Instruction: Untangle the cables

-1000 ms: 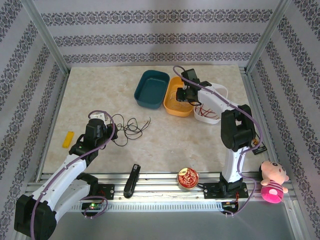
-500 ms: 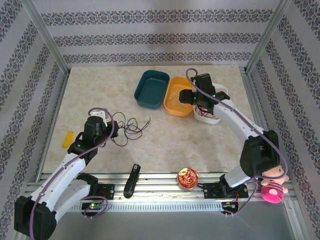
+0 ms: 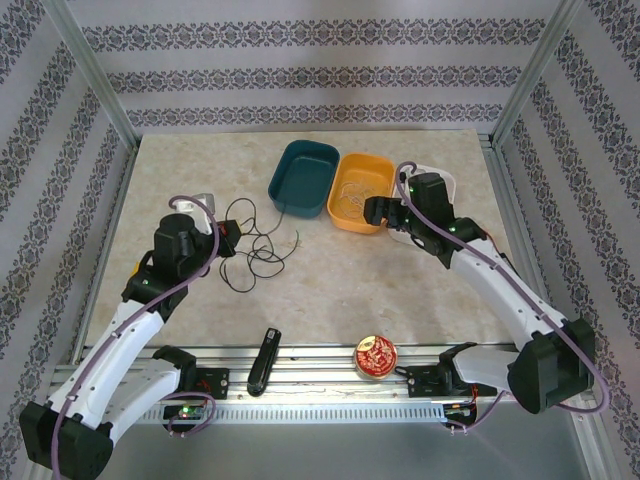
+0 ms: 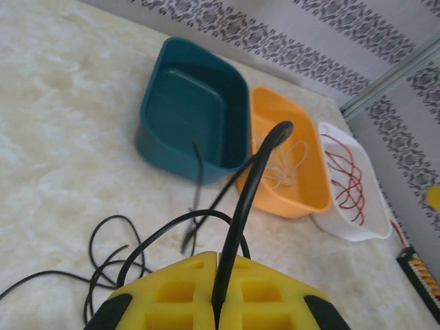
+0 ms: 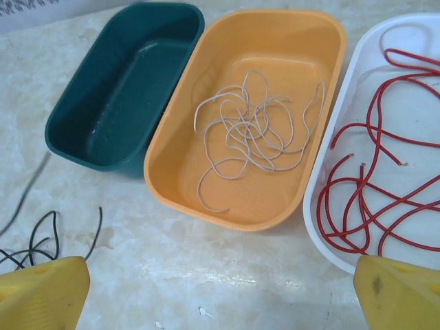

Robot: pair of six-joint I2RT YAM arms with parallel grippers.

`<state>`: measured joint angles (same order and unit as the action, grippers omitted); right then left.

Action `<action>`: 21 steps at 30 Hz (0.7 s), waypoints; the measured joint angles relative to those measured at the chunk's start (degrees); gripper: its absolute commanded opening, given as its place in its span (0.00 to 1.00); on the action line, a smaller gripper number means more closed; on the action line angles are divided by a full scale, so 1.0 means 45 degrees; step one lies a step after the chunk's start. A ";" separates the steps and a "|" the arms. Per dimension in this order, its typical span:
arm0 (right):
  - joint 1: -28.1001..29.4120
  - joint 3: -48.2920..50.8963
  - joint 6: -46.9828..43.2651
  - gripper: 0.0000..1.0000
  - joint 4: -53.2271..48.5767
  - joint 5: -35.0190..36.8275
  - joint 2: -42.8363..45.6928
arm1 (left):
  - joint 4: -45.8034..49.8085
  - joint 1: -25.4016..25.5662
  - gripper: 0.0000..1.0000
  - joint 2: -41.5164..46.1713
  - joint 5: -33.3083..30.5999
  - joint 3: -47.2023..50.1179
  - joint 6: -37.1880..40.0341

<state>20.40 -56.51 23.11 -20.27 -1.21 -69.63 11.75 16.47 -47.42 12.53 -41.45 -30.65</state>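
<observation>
Fingers of pocketed yellow plastic on the left gripper [image 4: 218, 265] press together on the black cable [image 4: 243, 206]. They pinch one stretch so that it stands up stiffly from the grip and bends over at its top. The remainder lies in slack, glossy loops on the marble-patterned table [image 3: 330, 285] just beside that gripper. The pinch probably serves to lift this one loose strand off the surface and carry it onward. One free end reaches the near wall of the teal tray [image 4: 180, 141], a deep, round-cornered tub of matte plastic whose floor shows bare, so it looks meant for the black wire. Pressed up against its right side sits the orange tray [image 5: 168, 165], the same shape, holding the white cable [image 5: 251, 130] in a loose scribble of thin curls. Next along, the white tray [image 5: 419, 103] holds the red cable [image 5: 357, 199] in wider, springier coils with cut ends showing. One colour to a tub suggests the sorting is nearly finished. The right gripper [image 5: 220, 302] hangs well above the table just in front of the orange and white trays, its yellow fingers spread wide apart with nothing between them.
</observation>
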 measured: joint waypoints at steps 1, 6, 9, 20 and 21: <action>0.0000 0.0068 0.0034 0.98 0.0058 0.0058 0.0126 | -0.0005 0.0000 0.00 -0.0039 0.0083 -0.0165 -0.0010; 0.0000 0.0408 0.0214 0.98 0.0199 0.0170 0.0588 | -0.0044 0.0000 0.00 -0.0529 0.0219 -0.1030 -0.0005; 0.0000 0.0661 0.0311 0.98 0.0282 0.0287 0.0879 | -0.0126 0.0000 0.00 -0.1044 0.0214 -0.1525 0.0000; 0.0029 0.1025 0.0869 0.98 0.0321 0.0500 0.2113 | -0.1481 0.0000 0.00 -0.4342 0.0272 -0.3570 0.0384; 0.0029 0.1083 0.0913 0.98 0.0325 0.0510 0.2191 | -0.1676 0.0000 0.00 -0.4658 0.0272 -0.3730 0.0408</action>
<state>20.53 -51.64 27.22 -18.81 1.08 -59.77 4.21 16.47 -68.38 13.76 -58.24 -28.82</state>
